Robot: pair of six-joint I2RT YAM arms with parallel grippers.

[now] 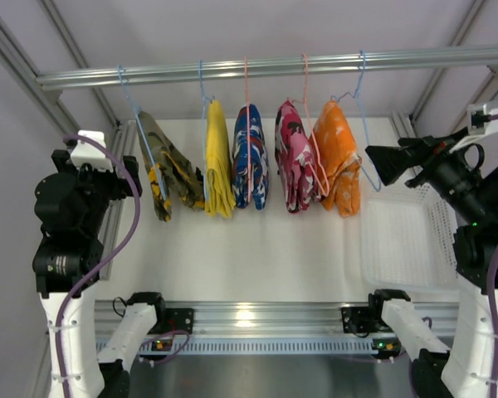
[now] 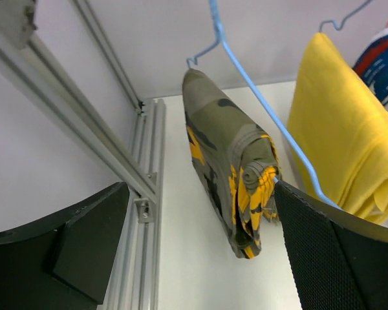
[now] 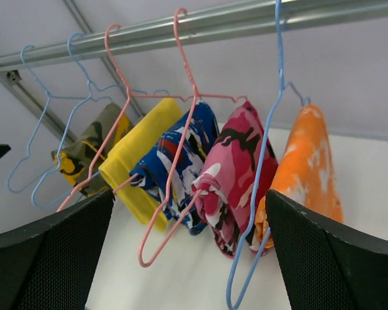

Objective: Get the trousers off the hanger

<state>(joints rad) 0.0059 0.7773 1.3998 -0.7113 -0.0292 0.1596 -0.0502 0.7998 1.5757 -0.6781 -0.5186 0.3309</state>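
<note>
Trousers (image 2: 226, 161) in olive camouflage hang folded over the light-blue hanger (image 2: 258, 101) at 11 o'clock on the rail (image 1: 274, 67), leftmost of five pairs above the bench (image 1: 266, 249). Your left end effector (image 2: 199, 194) and right end effector (image 3: 189, 200) both gape wide, empty.

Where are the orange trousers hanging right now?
In the overhead view the orange trousers hang at the right end of the row on the metal rail, next to the pink patterned pair.
</note>
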